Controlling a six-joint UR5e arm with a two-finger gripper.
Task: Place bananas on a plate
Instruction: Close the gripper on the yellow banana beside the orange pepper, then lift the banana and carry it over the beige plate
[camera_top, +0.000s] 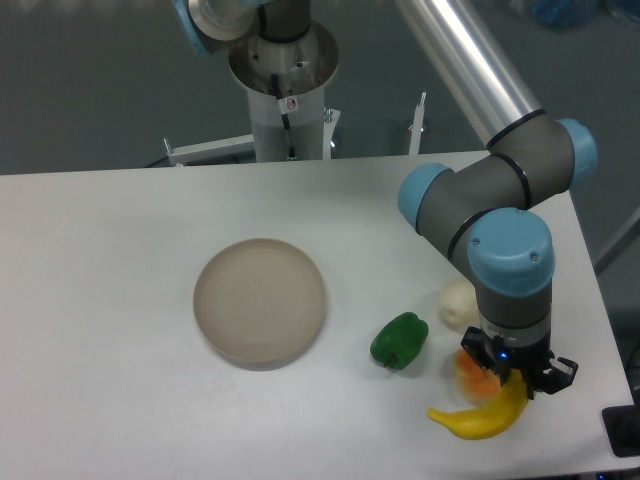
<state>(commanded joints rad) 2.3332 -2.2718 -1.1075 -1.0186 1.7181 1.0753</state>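
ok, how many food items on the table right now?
3, plus the banana held in the gripper above the table; orange fruit just behind it; green pepper right of the plate; a pale item half-hidden behind the arm. More may be occluded.

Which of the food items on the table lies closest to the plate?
The glossy green bell pepper. It sits just right of the round beige-grey plate, while the orange fruit and pale whitish item lie farther right.

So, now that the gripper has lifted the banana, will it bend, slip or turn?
The banana looks firm, so it probably stays stiff. Its smooth skin may slip a little. The gripper holds one end, so the free end may swing down.
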